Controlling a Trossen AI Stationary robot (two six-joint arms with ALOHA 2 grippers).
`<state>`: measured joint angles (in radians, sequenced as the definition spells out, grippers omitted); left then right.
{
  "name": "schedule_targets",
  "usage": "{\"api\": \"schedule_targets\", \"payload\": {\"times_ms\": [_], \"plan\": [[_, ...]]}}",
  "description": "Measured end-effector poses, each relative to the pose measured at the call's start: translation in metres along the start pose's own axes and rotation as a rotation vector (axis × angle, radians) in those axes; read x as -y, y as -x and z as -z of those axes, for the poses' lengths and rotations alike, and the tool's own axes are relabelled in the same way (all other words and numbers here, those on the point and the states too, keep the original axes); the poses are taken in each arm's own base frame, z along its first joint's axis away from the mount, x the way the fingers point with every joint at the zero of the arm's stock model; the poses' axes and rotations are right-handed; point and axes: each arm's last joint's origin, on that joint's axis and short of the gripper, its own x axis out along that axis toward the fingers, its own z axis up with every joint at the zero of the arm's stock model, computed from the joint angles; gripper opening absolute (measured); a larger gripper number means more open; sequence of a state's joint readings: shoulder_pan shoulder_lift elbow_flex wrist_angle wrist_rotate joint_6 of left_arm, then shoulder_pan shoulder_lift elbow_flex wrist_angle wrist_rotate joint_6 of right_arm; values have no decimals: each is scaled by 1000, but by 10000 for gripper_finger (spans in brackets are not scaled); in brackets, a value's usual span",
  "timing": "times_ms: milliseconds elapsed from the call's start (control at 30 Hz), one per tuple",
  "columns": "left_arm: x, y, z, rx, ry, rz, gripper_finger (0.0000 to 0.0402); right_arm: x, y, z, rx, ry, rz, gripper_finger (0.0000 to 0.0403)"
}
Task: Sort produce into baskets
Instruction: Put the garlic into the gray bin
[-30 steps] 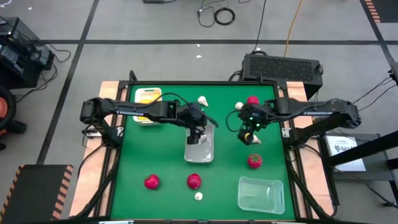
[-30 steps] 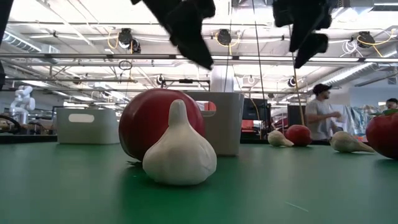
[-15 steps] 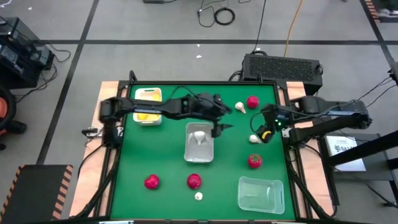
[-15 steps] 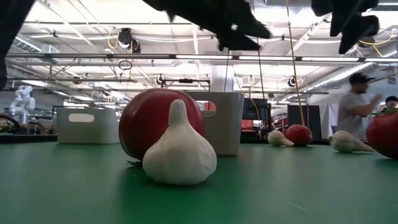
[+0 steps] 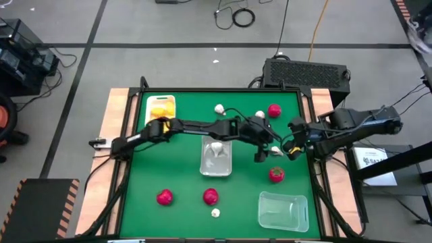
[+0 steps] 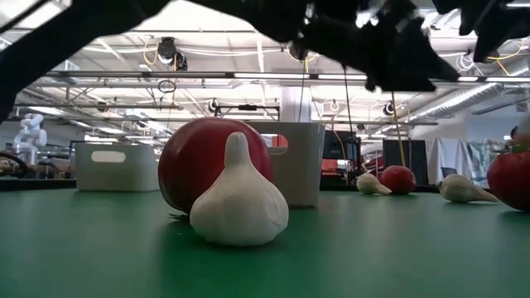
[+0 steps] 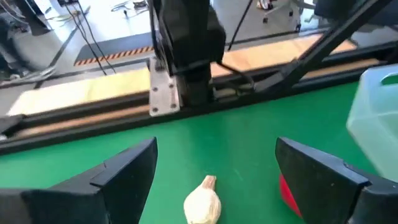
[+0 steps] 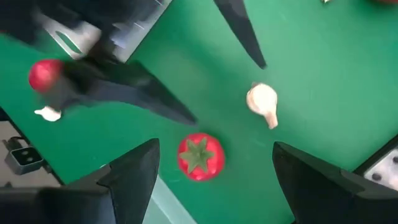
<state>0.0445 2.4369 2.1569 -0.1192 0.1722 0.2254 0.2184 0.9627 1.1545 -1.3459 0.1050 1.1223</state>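
Observation:
My left gripper (image 5: 260, 154) is open, reaching across the table to its right side. It hovers next to a garlic bulb (image 5: 275, 151), which shows between its fingers in the left wrist view (image 7: 202, 203). My right gripper (image 5: 293, 146) is open and empty just right of that bulb. A red piece with a green top (image 5: 276, 174) lies on the table nearby, also seen in the right wrist view (image 8: 199, 155). The centre grey tray (image 5: 204, 162) holds a garlic bulb (image 5: 216, 148). The white tray (image 5: 149, 101) holds yellow lemons (image 5: 160, 111).
A clear tray (image 5: 283, 210) stands at the near right. Two garlic bulbs (image 5: 219, 109) and a red piece (image 5: 273, 110) lie at the far side. Two red pieces (image 5: 164, 197) and a garlic bulb (image 5: 215, 213) lie near the front edge.
My left gripper has gone from above the centre grey tray toward the table's right edge, ending beside the garlic bulb there. A garlic bulb now shows in the centre tray. My right gripper has drawn back toward the right edge.

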Motion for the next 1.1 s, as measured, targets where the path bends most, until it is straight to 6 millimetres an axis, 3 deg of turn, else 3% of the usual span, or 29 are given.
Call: {"api": "schedule_targets", "payload": {"times_ms": [267,600,833,1100], "plan": [[8,-42,46,-26,-2,13,333,2,4,13,-65,-83,-1,302],[12,-62,81,-69,-43,20,333,0,5,18,-83,-135,-10,302],[11,-65,83,-45,-46,-34,333,0,5,18,-83,-128,-11,302],[13,-71,102,-119,-62,-36,333,0,5,18,-82,-135,-12,302]]}}
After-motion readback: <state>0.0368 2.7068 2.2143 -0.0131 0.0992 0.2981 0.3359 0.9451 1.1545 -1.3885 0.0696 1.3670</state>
